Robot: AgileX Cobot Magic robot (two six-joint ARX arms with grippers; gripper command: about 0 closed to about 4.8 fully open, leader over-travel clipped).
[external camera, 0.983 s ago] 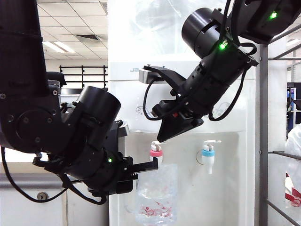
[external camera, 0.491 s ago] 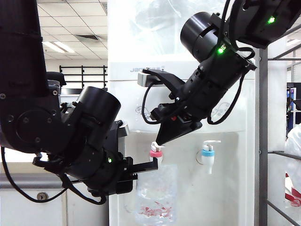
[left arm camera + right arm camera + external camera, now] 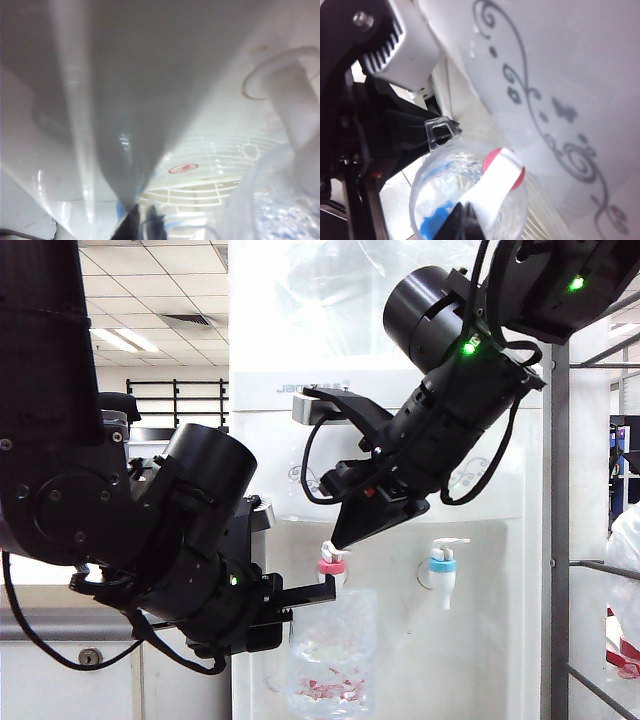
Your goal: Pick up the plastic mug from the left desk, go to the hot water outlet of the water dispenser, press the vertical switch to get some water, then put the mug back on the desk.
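the left gripper [image 3: 325, 590], clamped on the plastic mug [image 3: 333, 652], positions it under the hot water outlet [image 3: 331, 565]. the right gripper [image 3: 338, 538], closed and empty, bears on the vertical switch [image 3: 495, 180] to dispense.

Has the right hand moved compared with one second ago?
Yes. The shut right hand came down toward the red-collared tap on the water dispenser; its tip now meets the white lever above the plastic mug.

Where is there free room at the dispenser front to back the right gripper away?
Crowded at the red tap: the shut right gripper sits on its lever, the mug hangs under it, held by the shut left gripper. Free: the white panel between red and blue tap, and the recess below the blue tap, beside the mug.
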